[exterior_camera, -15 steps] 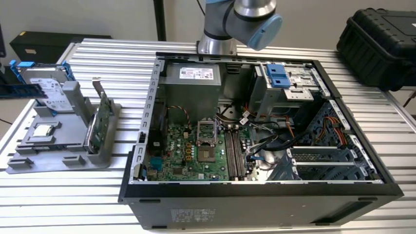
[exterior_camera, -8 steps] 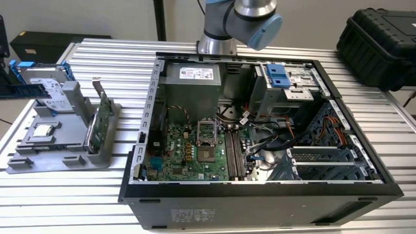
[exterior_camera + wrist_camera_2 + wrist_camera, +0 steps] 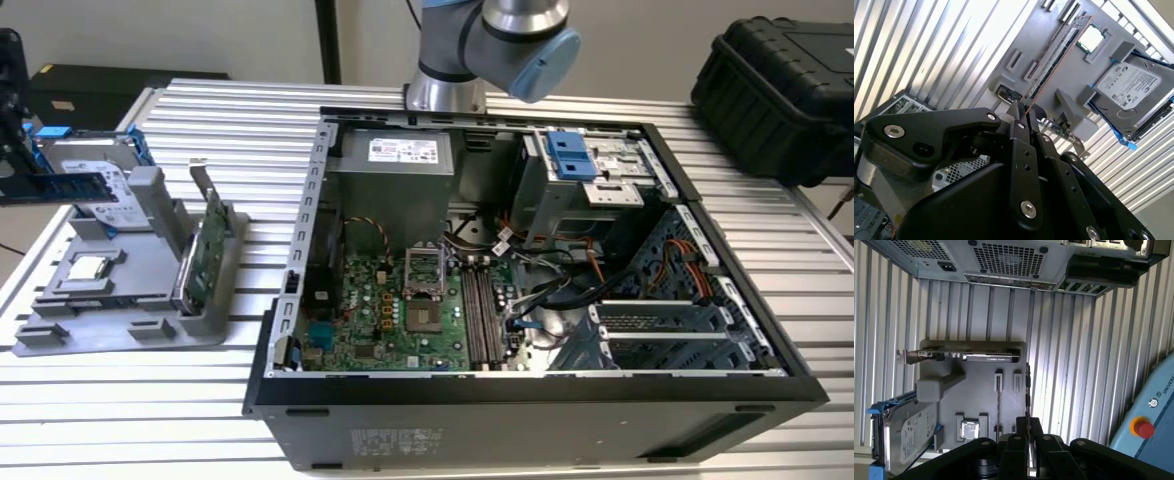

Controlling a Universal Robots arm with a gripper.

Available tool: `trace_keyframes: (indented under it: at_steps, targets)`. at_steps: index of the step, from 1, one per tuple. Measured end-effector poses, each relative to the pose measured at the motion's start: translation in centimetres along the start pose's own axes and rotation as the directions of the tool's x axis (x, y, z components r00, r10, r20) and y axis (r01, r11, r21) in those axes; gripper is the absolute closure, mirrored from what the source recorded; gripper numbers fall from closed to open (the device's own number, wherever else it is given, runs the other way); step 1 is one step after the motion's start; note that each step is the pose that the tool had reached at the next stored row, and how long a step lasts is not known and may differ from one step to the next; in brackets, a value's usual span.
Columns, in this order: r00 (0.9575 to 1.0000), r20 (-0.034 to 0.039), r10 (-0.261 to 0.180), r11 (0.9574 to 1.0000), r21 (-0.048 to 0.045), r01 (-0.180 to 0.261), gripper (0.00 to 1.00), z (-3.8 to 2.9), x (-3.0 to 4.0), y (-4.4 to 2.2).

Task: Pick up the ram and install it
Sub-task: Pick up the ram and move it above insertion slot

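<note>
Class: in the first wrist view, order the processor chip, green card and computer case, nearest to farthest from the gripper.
1. processor chip, on the tray, by the gripper holding the ram.
2. green card, across the tray.
3. computer case, beyond the tray.

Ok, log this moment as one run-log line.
tool: shut on ram | ram: held over gray parts tray | computer case: open, ram not yet installed

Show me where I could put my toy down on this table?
The table is bare in front of the grey holder and behind it, beside the computer. It's crowded over the holder, where the pincer holds the memory stick, and inside the computer.
</note>
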State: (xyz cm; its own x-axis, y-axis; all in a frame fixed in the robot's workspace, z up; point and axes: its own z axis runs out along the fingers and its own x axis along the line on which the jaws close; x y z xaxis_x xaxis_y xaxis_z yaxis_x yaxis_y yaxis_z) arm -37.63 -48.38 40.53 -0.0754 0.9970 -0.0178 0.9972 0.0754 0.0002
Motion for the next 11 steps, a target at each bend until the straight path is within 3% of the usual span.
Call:
trace_keyframes:
  at_steps: [11]
  targets:
    - [1.0, 0.0001, 0.0, 1.0, 0.0007, 0.0, 1.0, 0.0, -0.09, 1.13]
